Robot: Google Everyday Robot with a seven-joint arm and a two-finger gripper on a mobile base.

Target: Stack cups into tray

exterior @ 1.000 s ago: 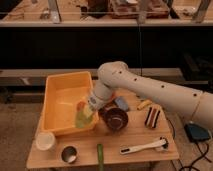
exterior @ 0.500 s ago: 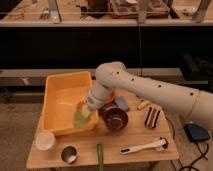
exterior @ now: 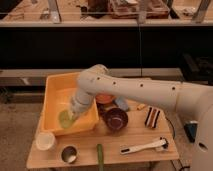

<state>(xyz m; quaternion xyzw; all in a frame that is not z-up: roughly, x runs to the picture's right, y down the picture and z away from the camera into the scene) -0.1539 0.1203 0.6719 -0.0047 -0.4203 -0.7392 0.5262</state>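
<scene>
Green cup in gripper, above yellow tray

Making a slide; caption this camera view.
Jaws hold a green cup above the yellow tray.

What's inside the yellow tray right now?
Nothing visible: the pale green cup is held by the gripper above the tray. The arm hides its right rear corner.

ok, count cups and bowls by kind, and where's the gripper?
Cups: 3 (pale green cup held by the gripper above the tray; cream cup and steel cup on the table)
Bowls: 2 (maroon bowl, orange-brown bowl)
Total: 5
</scene>
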